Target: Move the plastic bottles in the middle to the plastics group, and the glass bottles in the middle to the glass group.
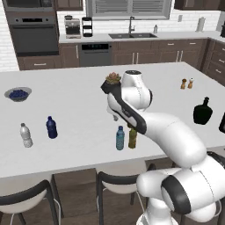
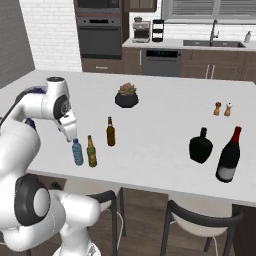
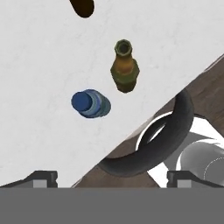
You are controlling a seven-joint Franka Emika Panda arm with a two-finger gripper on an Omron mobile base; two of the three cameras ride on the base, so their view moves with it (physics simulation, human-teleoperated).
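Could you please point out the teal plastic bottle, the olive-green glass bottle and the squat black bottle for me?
teal plastic bottle (image 1: 120, 139): left base view, on its body.
olive-green glass bottle (image 2: 91, 153): right base view, on its body.
squat black bottle (image 2: 200, 148): right base view, on its wide body.

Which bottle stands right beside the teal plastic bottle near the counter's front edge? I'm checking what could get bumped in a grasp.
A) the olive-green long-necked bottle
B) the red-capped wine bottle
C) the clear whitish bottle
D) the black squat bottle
A: the olive-green long-necked bottle stands upright right next to the teal plastic bottle, while the open gripper hangs above them holding nothing.
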